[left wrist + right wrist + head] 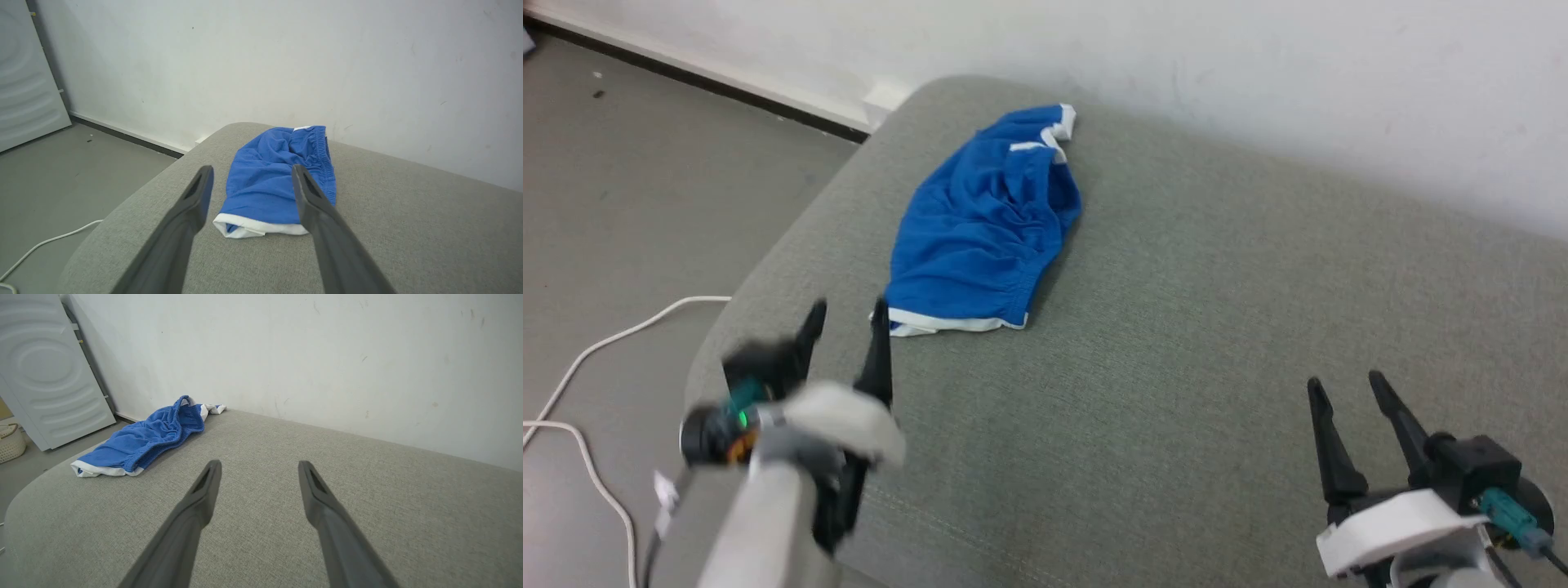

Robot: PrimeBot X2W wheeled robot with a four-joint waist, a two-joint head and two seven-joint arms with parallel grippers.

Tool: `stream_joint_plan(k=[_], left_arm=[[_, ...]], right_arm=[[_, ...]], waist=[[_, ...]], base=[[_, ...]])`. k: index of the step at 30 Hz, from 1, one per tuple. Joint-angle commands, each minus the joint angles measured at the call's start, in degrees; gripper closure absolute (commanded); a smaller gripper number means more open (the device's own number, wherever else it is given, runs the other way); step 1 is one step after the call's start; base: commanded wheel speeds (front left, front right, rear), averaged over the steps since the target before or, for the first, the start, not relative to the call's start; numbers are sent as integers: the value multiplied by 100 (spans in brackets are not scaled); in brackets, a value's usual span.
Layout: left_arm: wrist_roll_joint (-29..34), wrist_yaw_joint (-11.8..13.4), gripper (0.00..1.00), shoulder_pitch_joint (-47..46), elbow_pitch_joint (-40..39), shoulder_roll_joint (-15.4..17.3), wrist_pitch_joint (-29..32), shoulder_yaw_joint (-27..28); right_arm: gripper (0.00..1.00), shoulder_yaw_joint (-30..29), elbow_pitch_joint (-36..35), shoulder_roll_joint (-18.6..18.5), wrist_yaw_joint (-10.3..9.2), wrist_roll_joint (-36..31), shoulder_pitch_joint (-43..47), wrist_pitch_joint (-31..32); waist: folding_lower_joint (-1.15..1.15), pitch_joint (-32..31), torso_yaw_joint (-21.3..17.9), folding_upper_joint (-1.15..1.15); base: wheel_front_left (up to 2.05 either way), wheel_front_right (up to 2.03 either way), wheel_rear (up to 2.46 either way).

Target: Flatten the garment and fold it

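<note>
Where the grey upholstered surface (1176, 367) rounds off near the white wall (1258, 65), the garment (980, 229) lies crumpled in a loose blue heap. Its white-trimmed hem (956, 324) faces the robot and its gathered waistband (322, 159) runs along the right side. Just short of that hem hovers the left claw (848, 309), fingers spread wide and holding nothing. The right claw (1344, 381) sits well apart over bare upholstery, also wide and empty. A white cable (605, 343) trails across the grey floor (621, 180) off to the left
</note>
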Motion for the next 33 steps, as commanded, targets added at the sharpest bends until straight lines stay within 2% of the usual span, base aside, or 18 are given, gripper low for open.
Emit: stream_joint_plan(k=[1, 3, 7, 9, 10, 13, 16, 26, 27, 28, 29, 33], left_arm=[[-270, -142, 0, -404, 213, -7, 191, 89], [-450, -279, 0, -936, 626, 102, 601, 148], [-784, -391, 0, -1872, 1448, 341, 1512, 300], [-925, -353, 0, -2202, 1806, 437, 2049, 377], [-925, -353, 0, -2202, 1806, 437, 2049, 377], [-1003, -258, 0, -2535, 2166, 560, 2729, 393], [-1017, -308, 0, -2687, 2396, 609, 3215, 280], [-940, -119, 0, -2584, 2935, 512, 3525, 74], [-947, -106, 10, -2573, 2974, 495, 3512, 70], [-968, -95, 74, -2564, 3012, 466, 3506, 73], [-1002, -121, 100, -2558, 3048, 427, 3522, 69], [-1069, -194, 100, -2643, 3021, 436, 3235, 113]], right_arm=[[0, -18, -82, 11, -12, -69, -141, 53], [0, 11, -188, 11, -12, -154, -231, 158], [0, 38, -429, 11, -12, -316, -388, 349], [0, 17, -532, 11, -12, -365, -444, 420], [0, 17, -532, 11, -12, -365, -444, 420], [0, -45, -658, 11, -12, -400, -481, 489], [0, -128, -733, 11, -12, -414, -503, 514], [0, -87, -777, 11, -12, -328, -643, 482], [0, -65, -763, 11, -12, -296, -659, 468], [0, -55, -739, 11, -12, -267, -670, 451], [0, -43, -706, 11, -12, -261, -673, 437], [0, 26, -555, 11, -12, -217, -660, 373]], waist=[[0, 274, -237, 0], [0, 477, -417, 0], [0, 894, -836, 0], [0, 1091, -1052, 0], [0, 1091, -1052, 0], [0, 1331, -1301, 0], [0, 1494, -1471, 0], [0, 1683, -1616, 0], [0, 1679, -1613, 0], [0, 1666, -1603, 0], [0, 1638, -1585, 0], [0, 1472, -1538, 0]], base=[[0, 0, 0], [0, 0, 0], [0, 0, 0], [0, 0, 0], [0, 0, 0], [0, 0, 0], [0, 0, 0], [0, 0, 0], [0, 0, 0], [0, 0, 0], [0, 0, 0], [0, 0, 0]])
